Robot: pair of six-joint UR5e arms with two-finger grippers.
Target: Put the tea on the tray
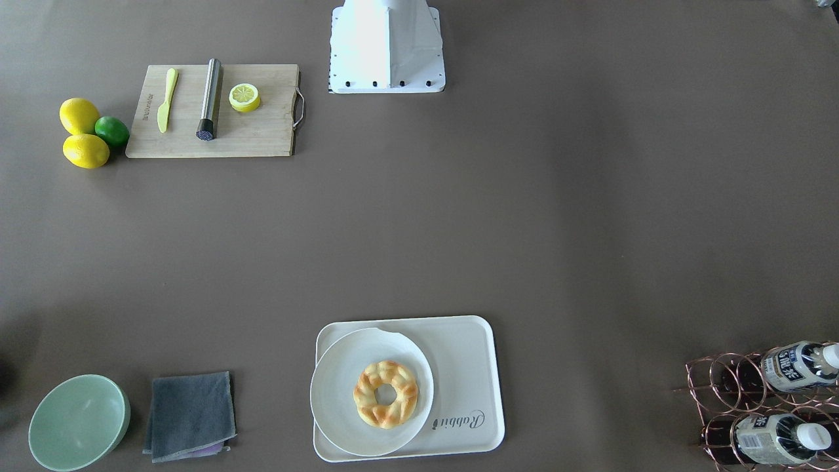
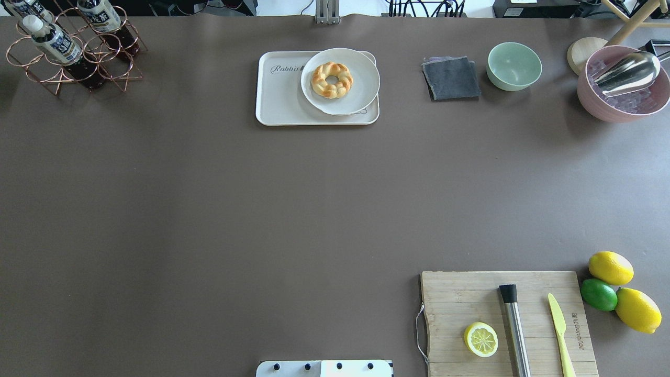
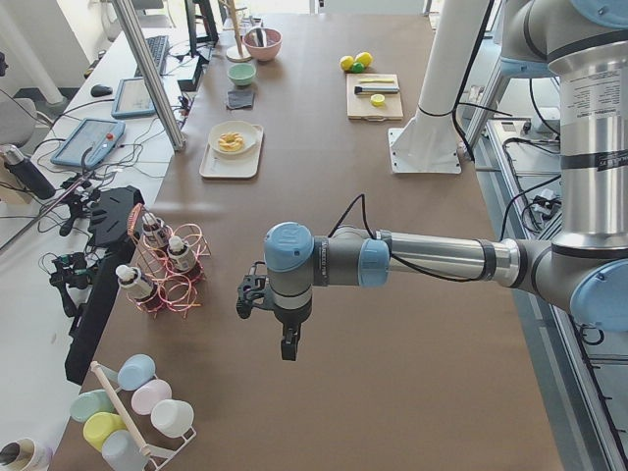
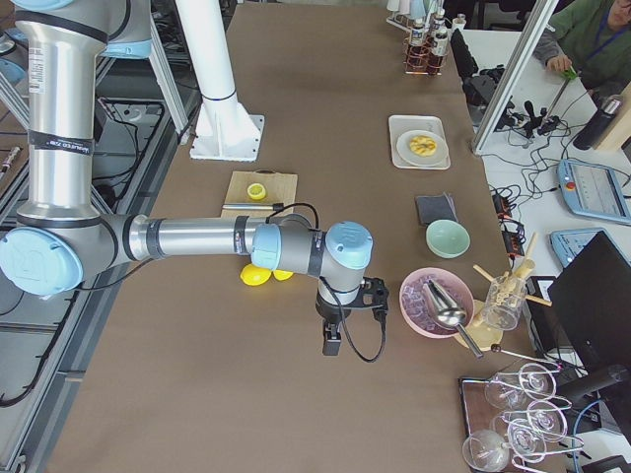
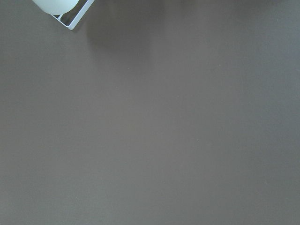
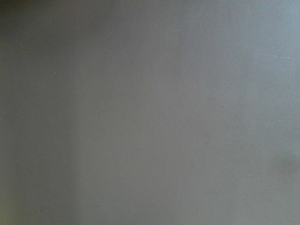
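Observation:
The tea [image 1: 796, 367], a clear bottle of dark liquid with a white cap and a white label with blue characters, leans in a copper wire rack [image 1: 721, 387] at the table's far left corner. The rack also shows in the overhead view [image 2: 73, 68]. The cream tray [image 1: 465, 367] marked "Rabbit" lies at the far middle edge [image 2: 280, 99]. My left gripper [image 3: 289, 348] hangs over bare table, apart from the rack. My right gripper [image 4: 332, 345] hangs near the right end. Both show only in the side views, so I cannot tell whether they are open or shut.
A round plate [image 1: 334, 400] with a ring pastry [image 1: 385, 393] covers half the tray. A grey-labelled bottle [image 1: 767, 440] shares the rack. There are also a cutting board [image 2: 471, 293], lemons [image 2: 610, 267], a green bowl [image 2: 514, 65], a grey cloth [image 2: 451, 78] and a pink bowl [image 2: 623, 99].

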